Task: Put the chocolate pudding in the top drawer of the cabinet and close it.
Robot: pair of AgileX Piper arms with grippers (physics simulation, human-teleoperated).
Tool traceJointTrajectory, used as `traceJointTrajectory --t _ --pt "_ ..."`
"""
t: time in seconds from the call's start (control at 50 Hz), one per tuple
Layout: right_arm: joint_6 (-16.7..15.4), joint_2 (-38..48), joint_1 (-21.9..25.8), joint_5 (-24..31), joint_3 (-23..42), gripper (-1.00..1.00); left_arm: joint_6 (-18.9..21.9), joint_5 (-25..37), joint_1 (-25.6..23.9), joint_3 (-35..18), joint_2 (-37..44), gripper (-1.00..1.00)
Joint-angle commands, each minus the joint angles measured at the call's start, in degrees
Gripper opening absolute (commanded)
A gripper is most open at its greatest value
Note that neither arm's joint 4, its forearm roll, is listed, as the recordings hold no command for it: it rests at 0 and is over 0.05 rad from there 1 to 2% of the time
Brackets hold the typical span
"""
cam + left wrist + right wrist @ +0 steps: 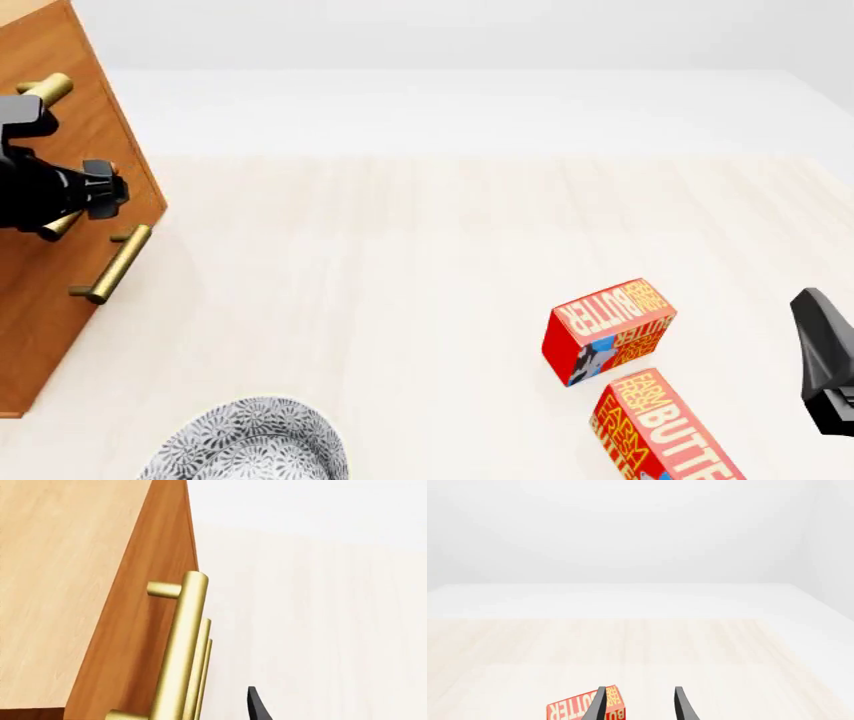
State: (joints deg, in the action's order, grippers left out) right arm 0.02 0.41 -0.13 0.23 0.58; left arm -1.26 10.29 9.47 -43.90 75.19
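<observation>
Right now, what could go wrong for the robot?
The left gripper is up against the cabinet front near the brass handles; it might slip off or pull a lower drawer instead of the top one. I can't see the chocolate pudding in any view, so the open right gripper might grab one of the butter boxes nearby by mistake. The patterned bowl sits near the cabinet and could get bumped.

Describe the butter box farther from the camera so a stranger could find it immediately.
On the pale wooden table, look right of centre, far from the cabinet. Two red-and-orange butter boxes lie there; the farther butter box is fully in view, while the nearer butter box is cut off by the picture's bottom edge.
</observation>
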Motion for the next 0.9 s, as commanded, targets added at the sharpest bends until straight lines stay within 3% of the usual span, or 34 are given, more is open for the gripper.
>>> traceJointTrajectory --t 0.02,0.14,0.42,0.52,0.68,0.78,0.82,0.9 --pt "0.08 0.07 0.02 -0.16 -0.16 1.00 -3.28 -1.57 8.86 -3.00 7.24 1.00" --pt "0.06 0.06 0.02 -0.16 -0.15 1.00 -2.77 -0.61 8.49 -1.68 3.59 1.00" --pt "0.05 0.05 0.00 -0.16 -0.15 1.00 -6.08 9.32 -0.46 2.04 -15.49 1.00" --pt "0.07 0.06 0.03 -0.16 -0.16 1.00 -5.04 13.08 -1.16 0.49 -20.21 1.00" --pt "0.07 0.05 0.02 -0.16 -0.15 1.00 -3.83 23.64 -3.41 -7.23 -29.47 1.00" --pt "0.09 0.06 0.01 -0.16 -0.16 1.00 -2.50 26.71 -3.14 -9.73 -31.76 1.00" --pt "0.06 0.04 0.01 -0.16 -0.15 1.00 -4.85 28.19 -5.48 -10.42 -32.36 1.00" --pt "0.07 0.05 0.01 -0.16 -0.15 1.00 -3.38 31.93 -5.98 -12.93 -34.83 1.00"
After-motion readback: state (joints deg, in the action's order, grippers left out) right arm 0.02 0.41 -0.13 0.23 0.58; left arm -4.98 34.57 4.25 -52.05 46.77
